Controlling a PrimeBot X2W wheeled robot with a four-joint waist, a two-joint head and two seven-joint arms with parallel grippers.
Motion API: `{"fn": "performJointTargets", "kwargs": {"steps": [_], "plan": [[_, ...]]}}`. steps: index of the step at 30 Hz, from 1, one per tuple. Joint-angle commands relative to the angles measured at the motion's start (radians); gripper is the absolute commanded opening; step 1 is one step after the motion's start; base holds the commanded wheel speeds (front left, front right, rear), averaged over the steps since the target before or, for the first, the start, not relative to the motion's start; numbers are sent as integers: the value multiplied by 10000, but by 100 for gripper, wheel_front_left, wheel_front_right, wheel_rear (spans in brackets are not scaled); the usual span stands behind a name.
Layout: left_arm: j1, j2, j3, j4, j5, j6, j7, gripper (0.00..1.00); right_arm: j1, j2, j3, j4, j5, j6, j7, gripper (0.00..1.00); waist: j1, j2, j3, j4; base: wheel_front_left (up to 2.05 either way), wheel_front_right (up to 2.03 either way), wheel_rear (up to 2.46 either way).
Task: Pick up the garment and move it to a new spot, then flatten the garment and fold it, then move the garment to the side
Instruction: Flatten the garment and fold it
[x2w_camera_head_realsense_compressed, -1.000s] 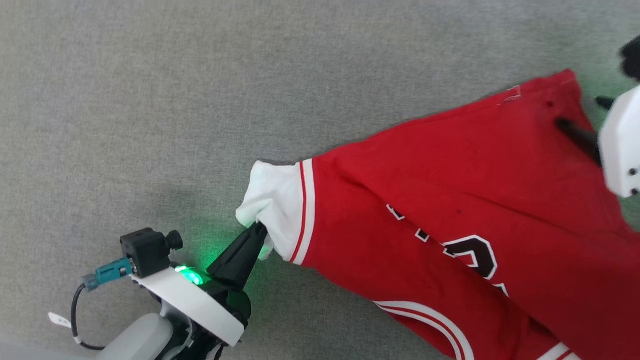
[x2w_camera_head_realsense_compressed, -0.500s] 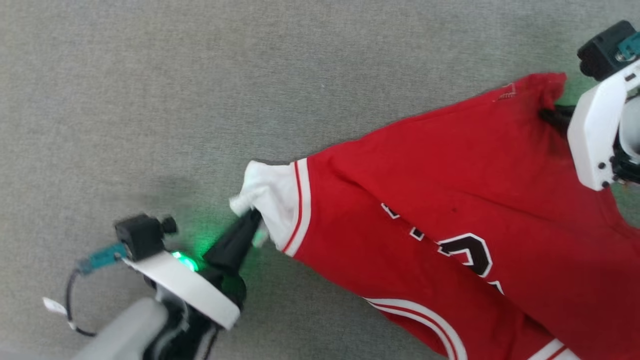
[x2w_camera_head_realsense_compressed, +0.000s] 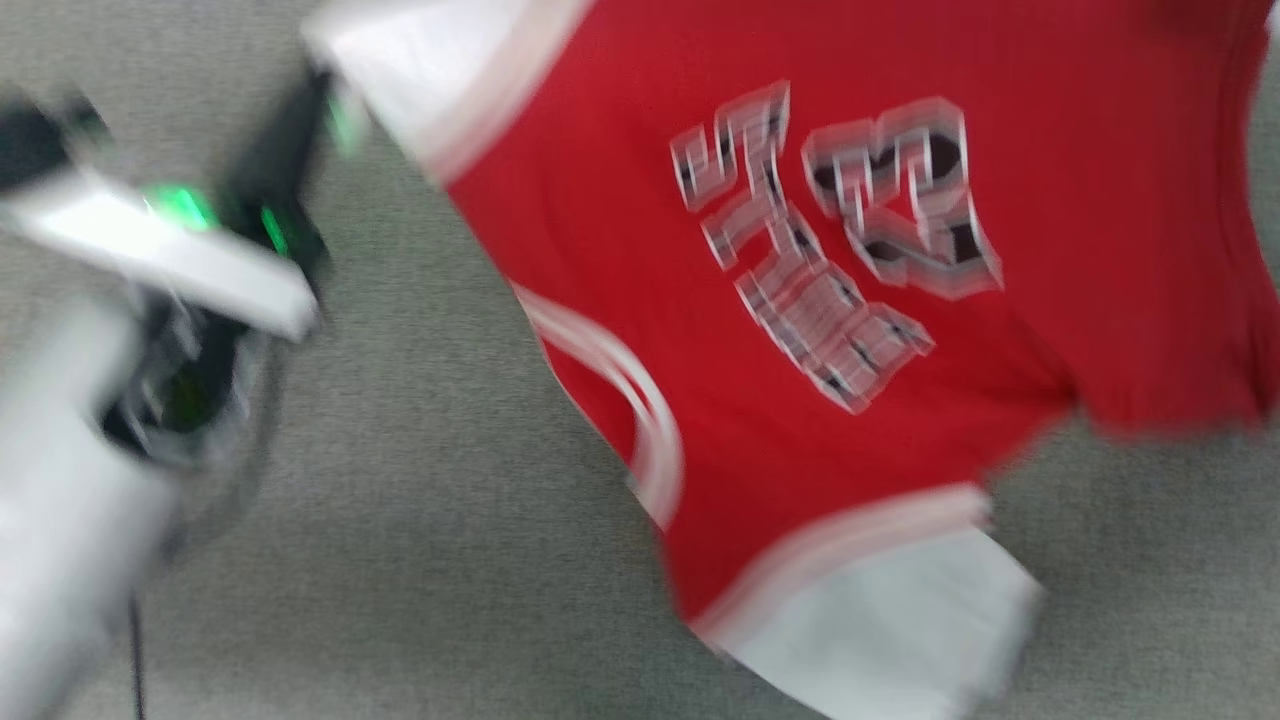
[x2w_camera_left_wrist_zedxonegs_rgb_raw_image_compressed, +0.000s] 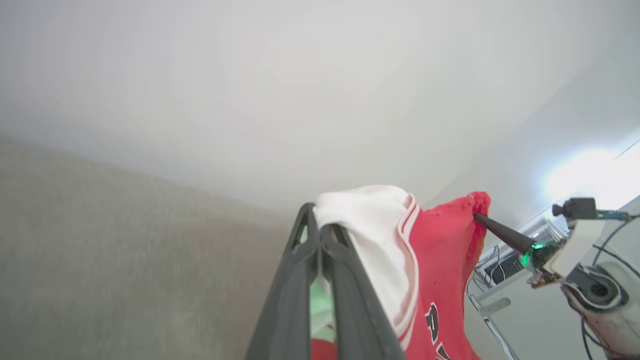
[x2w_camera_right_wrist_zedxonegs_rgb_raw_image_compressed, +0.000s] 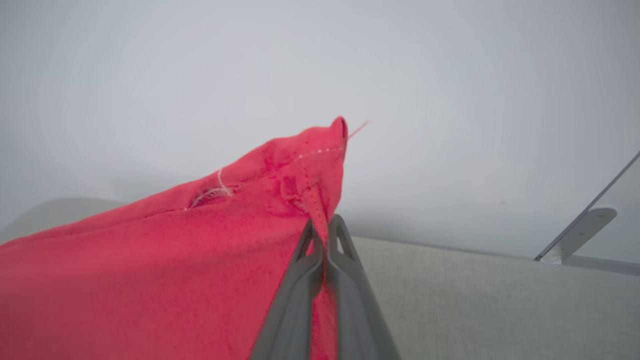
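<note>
The garment (x2w_camera_head_realsense_compressed: 800, 300), a red T-shirt with white sleeves and black lettering, hangs spread above the grey floor, blurred in the head view. My left gripper (x2w_camera_head_realsense_compressed: 325, 95) is shut on a white sleeve at the upper left. The left wrist view shows those closed fingers (x2w_camera_left_wrist_zedxonegs_rgb_raw_image_compressed: 320, 220) pinching the sleeve (x2w_camera_left_wrist_zedxonegs_rgb_raw_image_compressed: 375, 240), and my right gripper (x2w_camera_left_wrist_zedxonegs_rgb_raw_image_compressed: 477, 216) nipping the garment's red corner further right. From the right wrist, my right gripper (x2w_camera_right_wrist_zedxonegs_rgb_raw_image_compressed: 325, 225) is shut on the red hem (x2w_camera_right_wrist_zedxonegs_rgb_raw_image_compressed: 300, 170), with red cloth draping down to the left.
Grey carpet (x2w_camera_head_realsense_compressed: 400, 550) lies below the garment. A pale wall (x2w_camera_left_wrist_zedxonegs_rgb_raw_image_compressed: 300, 75) rises behind it. A white rack with cables (x2w_camera_left_wrist_zedxonegs_rgb_raw_image_compressed: 500, 272) stands past my right arm. A slanted metal strut (x2w_camera_right_wrist_zedxonegs_rgb_raw_image_compressed: 575, 235) meets the floor at the right.
My right gripper closed on the red hem corner. Both arms lifted the garment off the floor so it hangs spread between them. The head view has shifted and blurred.
</note>
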Motion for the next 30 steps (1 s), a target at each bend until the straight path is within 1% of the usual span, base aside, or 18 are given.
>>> {"fn": "performJointTargets", "kwargs": {"steps": [1,3,6,11,14,17,20,23,26,27,29,30], "plan": [[-329,-19,124,104,-124,11,41,0,-222,121,-96,88,-69,1,-171,0,0,0,59,-97,0,0,0],[-1396,-79,465,897,-316,11,193,0,-986,438,-671,596,-298,1,-832,0,0,0,151,-226,0,0,0],[-3302,-407,934,2236,-569,13,416,0,-2138,917,-1358,1322,-683,-3,-1689,0,0,0,338,-409,0,0,0],[-6510,-910,1562,4265,-616,22,425,0,-4137,1439,-2272,2400,-1244,-26,-2950,0,0,0,625,-729,0,0,0],[-8107,-1118,1784,5054,-469,23,216,0,-5036,1597,-2665,3003,-1515,-32,-3575,0,0,0,744,-840,0,0,0],[-8961,-1240,1802,5332,-430,23,124,0,-5598,1633,-2812,3517,-1797,-36,-3968,0,0,0,819,-877,0,0,0],[-8997,-1324,1856,5290,-775,23,262,0,-5641,1689,-2763,3992,-1872,-36,-4085,0,0,0,883,-856,0,0,0],[-8020,-1430,1542,4930,-955,21,409,0,-5027,1674,-2418,4324,-1803,-32,-4080,0,0,0,895,-739,0,0,0],[-6703,-1539,1366,4102,-1475,18,626,0,-4185,1576,-2064,4418,-1541,-24,-4061,0,0,0,875,-602,0,0,0],[-6160,-1602,1455,3774,-1822,18,688,0,-3830,1547,-1959,4390,-1400,-24,-4094,0,0,0,854,-566,0,0,0],[-4998,-1466,1147,3064,-1752,18,800,0,-2996,1520,-1593,4248,-1149,-23,-3974,0,0,0,795,-504,0,0,0],[-4412,-1528,1152,2723,-1962,18,720,0,-2573,1517,-1470,4138,-962,-21,-3937,0,0,0,742,-480,0,0,0]]}}
